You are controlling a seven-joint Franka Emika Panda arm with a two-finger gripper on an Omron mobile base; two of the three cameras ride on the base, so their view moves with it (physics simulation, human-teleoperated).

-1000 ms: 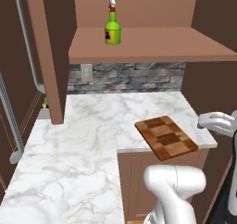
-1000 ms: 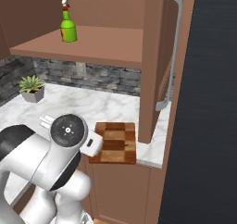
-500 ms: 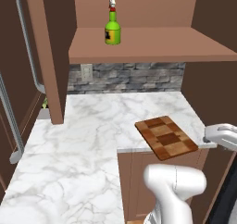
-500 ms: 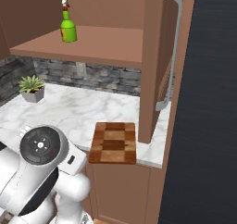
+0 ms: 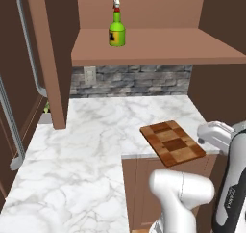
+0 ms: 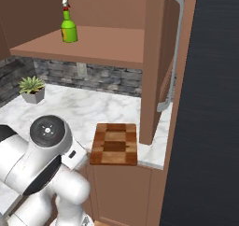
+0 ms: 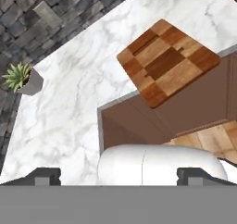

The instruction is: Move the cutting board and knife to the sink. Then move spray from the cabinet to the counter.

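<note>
Swung further down beside the unmoved cutting board [image 5: 172,142], jaws seemingly spread, grasping nothing.

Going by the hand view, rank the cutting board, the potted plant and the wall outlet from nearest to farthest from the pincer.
1. Cutting board, at the counter's edge, nearest the open pincer.
2. Potted plant, off to the left by the stone wall.
3. Wall outlet, up on the stone wall, farthest.

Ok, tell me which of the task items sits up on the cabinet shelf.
The green spray, standing upright on the cabinet shelf; the cutting board lies flat on the counter below.
</note>
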